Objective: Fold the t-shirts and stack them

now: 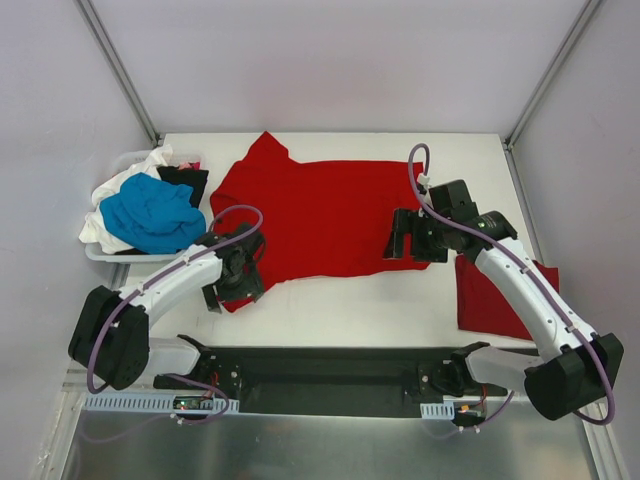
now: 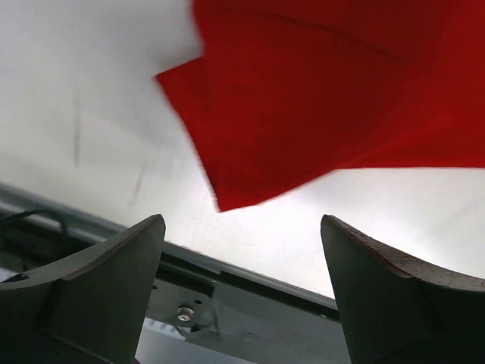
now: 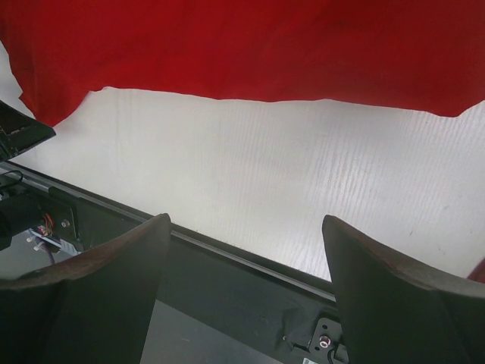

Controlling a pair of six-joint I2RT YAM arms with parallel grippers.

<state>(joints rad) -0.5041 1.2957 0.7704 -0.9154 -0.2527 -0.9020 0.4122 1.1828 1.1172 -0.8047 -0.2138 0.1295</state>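
Lying spread flat mid-worktop, red shirt (image 1: pixel 320 215) looks opened out ready for a fold; probably sleeves at the left end and hem at the right. Its near-left corner juts toward the left arm. Folded red shirt (image 1: pixel 490 300) sits flat at the right, partly hidden under the right arm, and I judge it to be the start of the stack. It is just beside the spread shirt's near-right corner; can't tell if they touch.

Left end effector (image 1: pixel 232 275) hovers over that near-left corner, fingers (image 2: pixel 114 265) wide apart and gripping nothing. In the left wrist view the cloth corner lies ahead of the gap, not between the fingers. Right end effector (image 1: pixel 408 238) is at the right edge, also spread wide and empty. In its wrist view the red edge is ahead, with bare worktop (image 1: pixel 340 300) below the gap. One arm at each end suggests a paired pinch of the near edge comes next; no grasp yet.

Further left, unfolded shirts wait heaped in a tray (image 1: pixel 105 255): blue shirt (image 1: pixel 150 212) on top, white and black under and beside it.
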